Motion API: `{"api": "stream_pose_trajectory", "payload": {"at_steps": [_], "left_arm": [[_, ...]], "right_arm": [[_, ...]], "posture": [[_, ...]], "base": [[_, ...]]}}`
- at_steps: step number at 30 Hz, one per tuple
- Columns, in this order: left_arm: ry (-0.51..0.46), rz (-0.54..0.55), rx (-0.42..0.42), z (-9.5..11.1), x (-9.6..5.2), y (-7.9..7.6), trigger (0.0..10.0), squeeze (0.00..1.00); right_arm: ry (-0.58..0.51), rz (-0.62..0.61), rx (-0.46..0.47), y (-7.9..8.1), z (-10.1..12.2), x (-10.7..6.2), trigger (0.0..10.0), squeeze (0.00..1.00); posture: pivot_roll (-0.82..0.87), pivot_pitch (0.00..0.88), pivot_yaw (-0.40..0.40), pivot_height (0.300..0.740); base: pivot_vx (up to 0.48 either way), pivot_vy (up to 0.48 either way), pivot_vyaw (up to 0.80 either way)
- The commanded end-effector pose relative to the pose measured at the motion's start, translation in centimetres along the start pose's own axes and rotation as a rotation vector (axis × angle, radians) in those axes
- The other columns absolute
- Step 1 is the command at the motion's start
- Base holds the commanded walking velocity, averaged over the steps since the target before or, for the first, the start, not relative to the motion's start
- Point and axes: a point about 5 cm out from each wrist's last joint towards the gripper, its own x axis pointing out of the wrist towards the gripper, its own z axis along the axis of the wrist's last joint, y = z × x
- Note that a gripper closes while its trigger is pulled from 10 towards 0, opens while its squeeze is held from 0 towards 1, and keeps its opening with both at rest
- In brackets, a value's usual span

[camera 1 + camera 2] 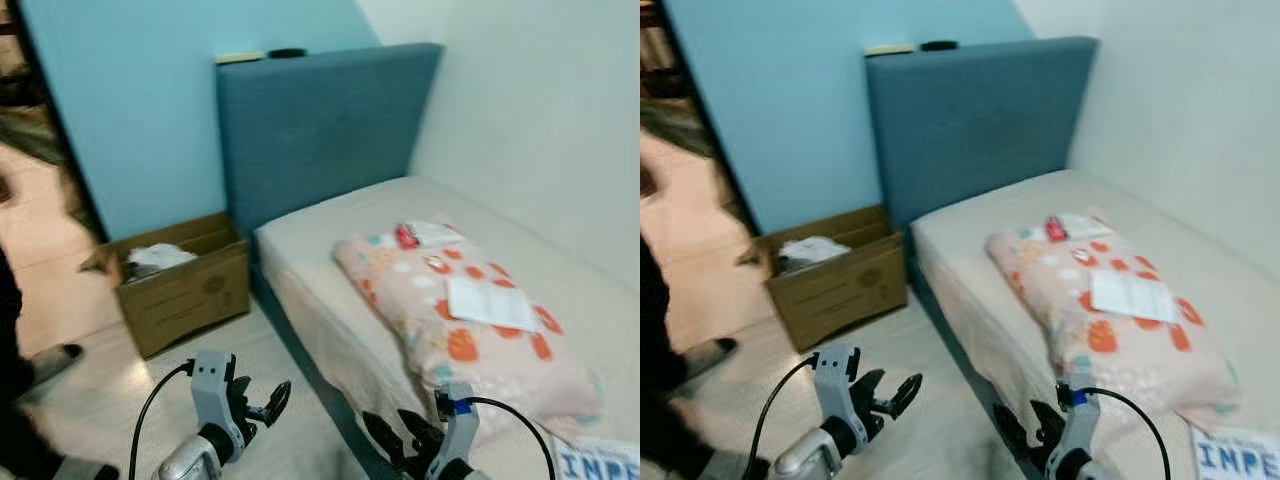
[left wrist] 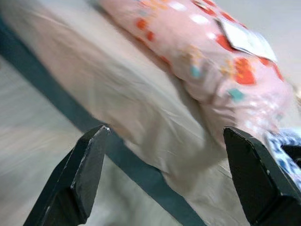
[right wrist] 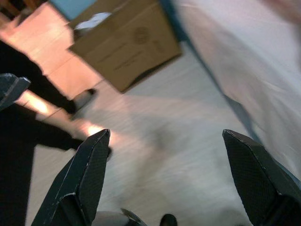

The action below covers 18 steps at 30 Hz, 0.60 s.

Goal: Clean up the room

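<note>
On the bed [image 1: 330, 300], atop a soft pink floral pillow [image 1: 470, 330], lie a flat white paper [image 1: 490, 303] and a small red-and-white packet [image 1: 425, 235], likely the clutter to clear. Both the left pincer [image 1: 262, 405] and right pincer [image 1: 400, 440] hang low with fingers spread, gripping nothing. Best to steady first, since the views blur, then pinch the thin paper by an edge. An open cardboard box [image 1: 185, 280] on the floor beside the blue padded headboard [image 1: 320, 130] looks a fit bin.
</note>
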Motion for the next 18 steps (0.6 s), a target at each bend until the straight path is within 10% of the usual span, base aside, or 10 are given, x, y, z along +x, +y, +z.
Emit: {"api": "stream_pose_trajectory", "payload": {"at_steps": [1, 18], "left_arm": [[0.005, 0.001, 0.001, -0.13, 0.10, -0.11, 10.0, 0.00], [0.000, 0.015, 0.001, -0.08, -0.01, -0.05, 10.0, 0.00]], "right_arm": [[-0.001, -0.015, 0.021, -0.22, -0.04, -0.17, 10.0, 0.00], [0.014, -0.016, 0.019, -0.23, -0.06, -0.24, 10.0, 0.00]], "posture": [[0.01, 0.002, -0.078, 0.726], [0.00, 0.027, -0.078, 0.726]], "base": [[0.000, 0.000, -0.80], [0.000, 0.000, -0.80]]}}
